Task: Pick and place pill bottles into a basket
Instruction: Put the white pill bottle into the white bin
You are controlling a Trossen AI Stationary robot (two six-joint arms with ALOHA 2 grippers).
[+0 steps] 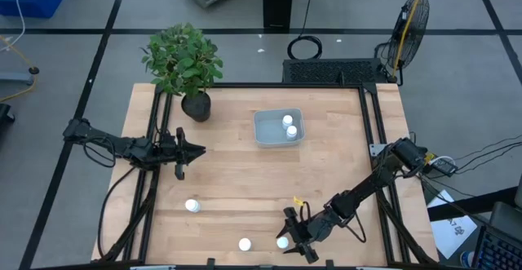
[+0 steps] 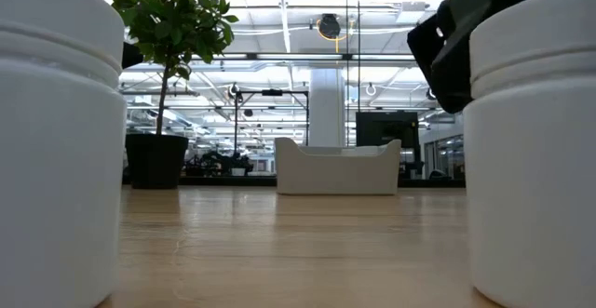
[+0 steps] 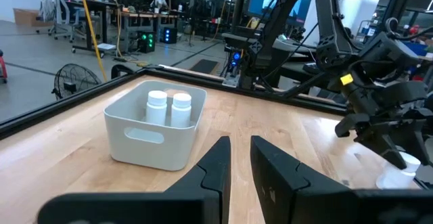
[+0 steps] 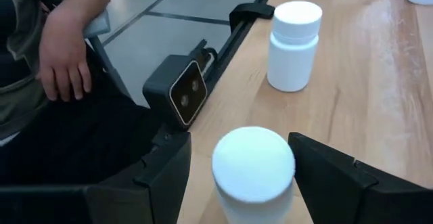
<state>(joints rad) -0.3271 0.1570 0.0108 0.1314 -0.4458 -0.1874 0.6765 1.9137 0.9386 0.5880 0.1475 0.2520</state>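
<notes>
Nearest the low camera: two pill bottles at the front edge, one [image 2: 51,140] at the picture's left, one [image 2: 535,150] at its right with the right gripper over it. Left to right on the tabletop: left gripper [image 1: 194,149] waits near the left edge, fingers almost pressed together, holding nothing. Plant pot [image 1: 196,107] near the back-left corner. Third loose bottle [image 1: 192,206] front-left, another [image 1: 245,244] at the front edge. Basket [image 1: 263,136] back of centre, two bottles [image 1: 288,126] upright in it. Right gripper [image 4: 240,166] at the front edge, fingers spread around a bottle [image 4: 254,166], straddling the cap, contact not evident; looks lined up for the pinch. Person's hand [image 4: 64,51] just beyond that edge.
</notes>
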